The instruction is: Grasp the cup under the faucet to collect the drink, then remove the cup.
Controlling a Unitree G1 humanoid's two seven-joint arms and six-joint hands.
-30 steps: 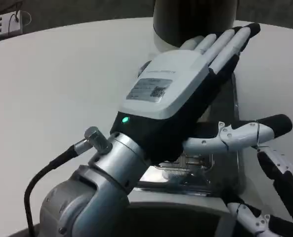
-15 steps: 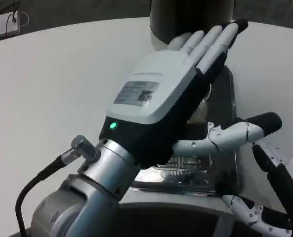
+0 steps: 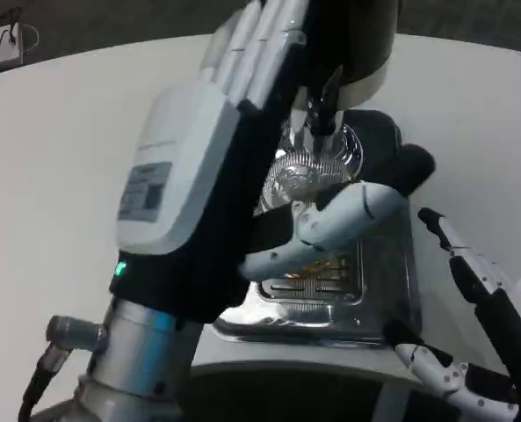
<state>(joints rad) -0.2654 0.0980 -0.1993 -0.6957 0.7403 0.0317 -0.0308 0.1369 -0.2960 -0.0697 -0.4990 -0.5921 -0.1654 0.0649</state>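
Swung leftward since before, the left hand [image 3: 203, 167] is open, fingers straight, beside the clear cup [image 3: 317, 167] under the faucet [image 3: 323, 105]; right hand [image 3: 484, 343] spread open, near right.

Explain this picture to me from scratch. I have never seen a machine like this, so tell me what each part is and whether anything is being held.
This is a humanoid robot seen from a camera on its own head or chest, looking down at a white table. The big white and black shape on the picture's left is the robot's left hand, on a silver forearm. Its fingers reach up and its thumb sticks out to the right, beside a clear plastic cup. They are not holding the cup. The cup stands on a shiny metal drip tray, right under the dark faucet of a drink dispenser. At the lower right edge is the right hand, holding nothing, its fingers apart.
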